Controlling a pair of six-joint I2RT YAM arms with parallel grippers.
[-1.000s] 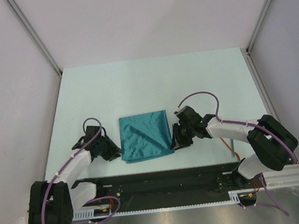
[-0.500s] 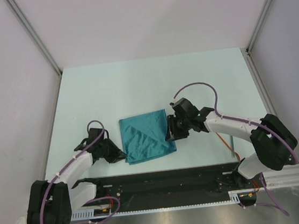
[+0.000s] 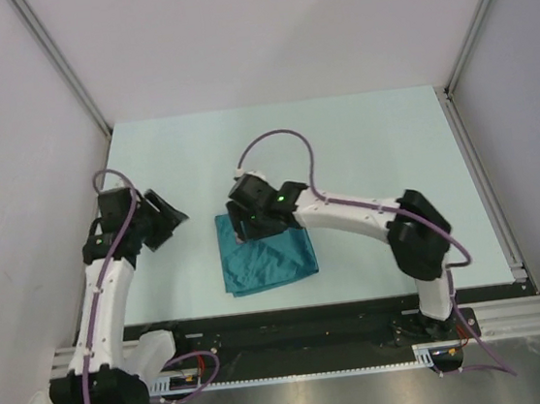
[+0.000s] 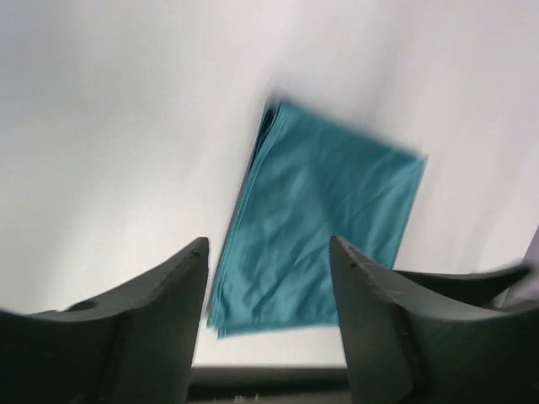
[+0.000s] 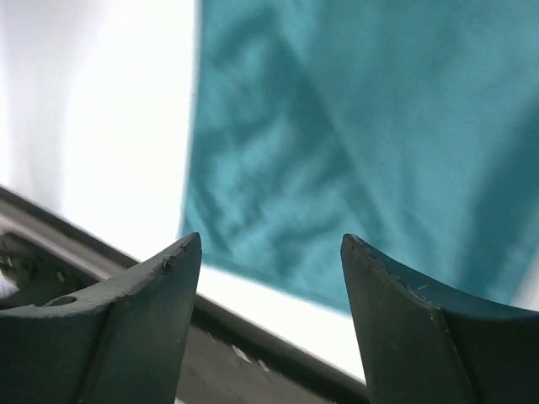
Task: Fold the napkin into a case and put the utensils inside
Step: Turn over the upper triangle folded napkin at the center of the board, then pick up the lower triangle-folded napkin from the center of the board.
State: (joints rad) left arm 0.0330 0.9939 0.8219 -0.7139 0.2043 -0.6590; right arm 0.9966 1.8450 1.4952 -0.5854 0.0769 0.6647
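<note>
The teal napkin (image 3: 275, 260) lies folded flat as a rough rectangle near the table's front middle. It also shows in the left wrist view (image 4: 324, 227) and the right wrist view (image 5: 362, 126). My left gripper (image 3: 172, 213) is open and empty, raised off the table well to the left of the napkin (image 4: 269, 252). My right gripper (image 3: 246, 226) is open and empty, hovering over the napkin's far-left part (image 5: 269, 244). No orange-red utensil is in view.
A black rail (image 3: 293, 321) runs along the table's near edge, just in front of the napkin; it also shows in the right wrist view (image 5: 253, 337). Grey walls with metal posts (image 3: 59, 60) enclose the pale table (image 3: 371, 142).
My left gripper has left the napkin's near-left corner, rising and moving back to the left. My right gripper has swung from the napkin's right edge across to its far-left part. The napkin has barely shifted.
</note>
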